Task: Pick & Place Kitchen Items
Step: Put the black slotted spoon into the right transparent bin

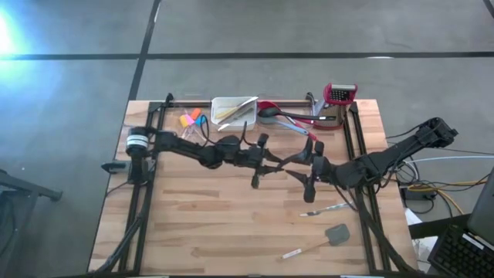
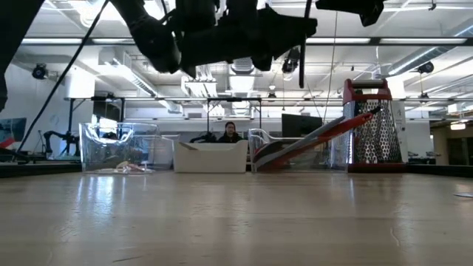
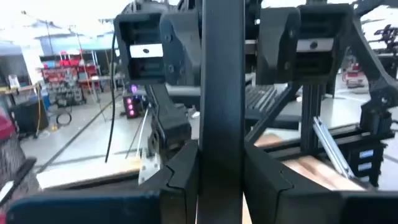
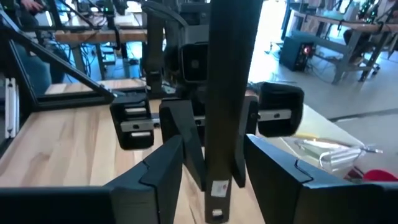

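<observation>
— At the near edge of the table [image 1: 193,232], what lies there?
— A grey spatula [image 1: 336,232], flat on the wood, with a thin metal utensil [image 1: 327,208] just beyond it. Both are loose and apart from the arms.
— And mid-table?
— The two arms meet there, above the wood. The left gripper [image 3: 222,168] is clamped on a long black handle [image 3: 222,93], its fingers pressed to both sides. The right gripper [image 4: 214,162] straddles the same handle, with its jaws spread and a gap on each side.
— What is on the handle's end?
— I cannot tell.
— Farther back?
— Along the far edge are small orange, pink and blue pieces [image 1: 191,119], a white tray [image 1: 224,103] with utensils in it, red spoons [image 1: 279,113] and the red-topped grater [image 1: 340,94] at the corner.
</observation>
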Robot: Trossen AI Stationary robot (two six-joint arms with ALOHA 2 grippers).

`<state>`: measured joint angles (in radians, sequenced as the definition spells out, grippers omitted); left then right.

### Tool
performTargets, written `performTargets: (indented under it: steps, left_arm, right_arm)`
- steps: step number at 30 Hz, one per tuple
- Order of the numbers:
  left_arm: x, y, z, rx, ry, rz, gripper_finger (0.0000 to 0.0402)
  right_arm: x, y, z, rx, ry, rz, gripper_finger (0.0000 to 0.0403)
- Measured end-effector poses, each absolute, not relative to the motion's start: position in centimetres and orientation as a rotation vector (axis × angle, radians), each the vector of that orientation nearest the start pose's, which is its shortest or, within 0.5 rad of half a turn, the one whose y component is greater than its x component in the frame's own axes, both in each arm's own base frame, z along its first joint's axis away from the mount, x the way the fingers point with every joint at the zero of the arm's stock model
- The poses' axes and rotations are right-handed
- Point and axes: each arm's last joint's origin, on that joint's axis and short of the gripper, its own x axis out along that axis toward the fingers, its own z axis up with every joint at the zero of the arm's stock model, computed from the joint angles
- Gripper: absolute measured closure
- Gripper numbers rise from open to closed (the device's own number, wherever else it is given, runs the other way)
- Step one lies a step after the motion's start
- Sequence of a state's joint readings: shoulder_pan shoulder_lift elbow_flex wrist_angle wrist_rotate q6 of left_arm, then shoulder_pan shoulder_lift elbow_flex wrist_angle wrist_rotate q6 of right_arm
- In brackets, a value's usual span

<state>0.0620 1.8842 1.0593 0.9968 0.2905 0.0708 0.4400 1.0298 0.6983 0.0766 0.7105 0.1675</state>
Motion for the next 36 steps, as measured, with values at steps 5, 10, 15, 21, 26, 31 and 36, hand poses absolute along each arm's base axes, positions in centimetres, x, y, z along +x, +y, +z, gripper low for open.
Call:
performTargets:
  steps: [5, 10, 15, 21, 26, 31, 36]
  left_arm:
    - [41.0, 1.7, 24.5, 0.118, -0.232, -0.231, 0.0308]
    - [41.3, 1.7, 25.5, 0.128, -0.269, -0.251, 0.0308]
    - [41.4, 1.7, 25.8, 0.131, -0.278, -0.256, 0.0308]
    - [41.6, 1.8, 26.1, 0.137, -0.292, -0.254, 0.0308]
    - [41.6, 1.9, 26.2, 0.149, -0.293, -0.249, 0.0308]
    - [41.6, 1.9, 26.3, 0.151, -0.298, -0.249, 0.0308]
    - [41.6, 1.9, 26.2, 0.149, -0.291, -0.246, 0.0308]
  right_arm:
    - [21.0, 7.7, 28.6, 0.01, 0.18, -0.284, 0.0243]
    - [21.1, 7.5, 28.8, 0.008, 0.16, -0.312, 0.0241]
    - [21.3, 7.4, 29.2, -0.007, 0.123, -0.319, 0.0246]
    - [21.5, 7.3, 29.5, -0.016, 0.091, -0.326, 0.025]
    - [21.9, 7.3, 29.7, -0.021, 0.053, -0.326, 0.0248]
    - [22.8, 7.2, 29.3, -0.037, 0.045, -0.346, 0.0256]
    - [23.3, 7.1, 28.9, -0.044, 0.054, -0.357, 0.0302]
